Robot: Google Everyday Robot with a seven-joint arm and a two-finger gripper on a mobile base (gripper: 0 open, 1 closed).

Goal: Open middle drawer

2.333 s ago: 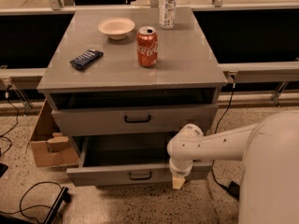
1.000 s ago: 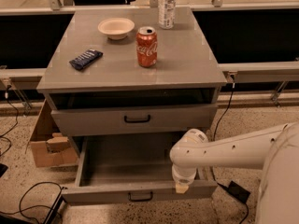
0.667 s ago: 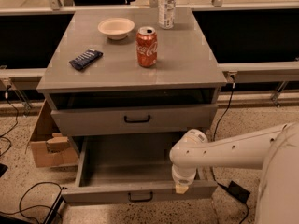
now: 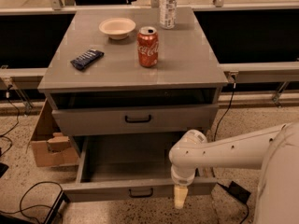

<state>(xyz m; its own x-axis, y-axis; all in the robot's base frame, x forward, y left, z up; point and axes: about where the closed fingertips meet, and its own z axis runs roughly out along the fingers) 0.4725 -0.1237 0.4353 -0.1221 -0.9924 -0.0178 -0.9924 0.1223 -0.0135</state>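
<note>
The middle drawer (image 4: 103, 191) is a wide grey drawer with a small black bar handle (image 4: 141, 192). It stands pulled well out of the cabinet, and its inside looks empty. My gripper (image 4: 180, 199) hangs from the white arm (image 4: 224, 150), pointing down. It sits at the drawer's front edge, right of the handle and apart from it. The top drawer (image 4: 93, 120), with its own black handle (image 4: 138, 119), is above, with a dark gap over it. The lowest drawer is hidden under the pulled-out one.
On the cabinet top (image 4: 196, 64) stand a red cola can (image 4: 147, 46), a white bowl (image 4: 117, 28), a clear bottle (image 4: 168, 3) and a blue packet (image 4: 87, 59). An open cardboard box (image 4: 49, 146) sits on the floor left of the cabinet. Black cables (image 4: 28, 197) lie at lower left.
The middle drawer has slid further out toward the camera, and my gripper moved forward with its front. Over the last second my gripper has opened wider.
</note>
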